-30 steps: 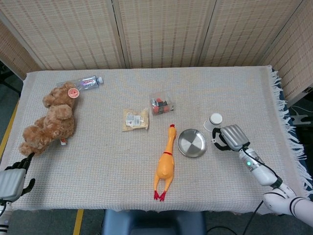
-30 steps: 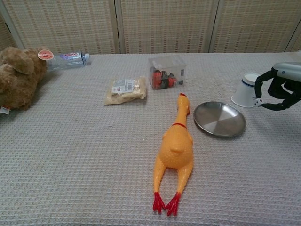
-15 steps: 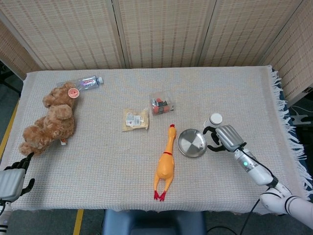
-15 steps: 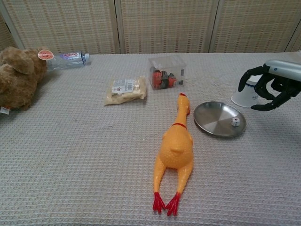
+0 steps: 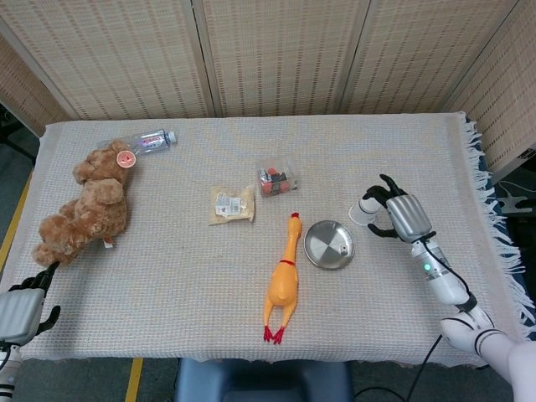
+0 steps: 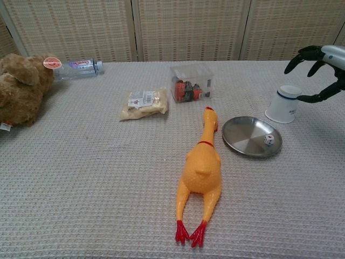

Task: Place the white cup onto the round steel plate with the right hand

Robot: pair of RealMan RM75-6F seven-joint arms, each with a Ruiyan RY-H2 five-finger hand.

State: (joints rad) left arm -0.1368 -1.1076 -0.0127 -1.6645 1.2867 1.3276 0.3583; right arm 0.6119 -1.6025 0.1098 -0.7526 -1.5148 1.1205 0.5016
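Observation:
The white cup [image 5: 366,208] [image 6: 283,103] stands upside down on the cloth, just behind and to the right of the round steel plate [image 5: 328,244] [image 6: 249,135]. My right hand [image 5: 399,215] [image 6: 324,69] hovers on the cup's right side, a little above it. Its dark fingers [image 6: 298,58] are spread apart and arch over the cup without closing on it. A small white speck [image 6: 268,140] shows on the plate's right part. My left hand [image 5: 18,311] sits at the table's near left corner, holding nothing.
A yellow rubber chicken [image 5: 283,279] lies left of the plate. Behind it are a clear box of small items [image 5: 276,177] and a food packet [image 5: 231,203]. A teddy bear [image 5: 84,205] and a water bottle [image 5: 147,141] lie far left. The table's fringed edge [image 5: 494,226] is to the right.
My right hand has risen and drawn back to the right, from in front of the cup to beside and above it, with its fingers spreading wider. The cup has stayed put.

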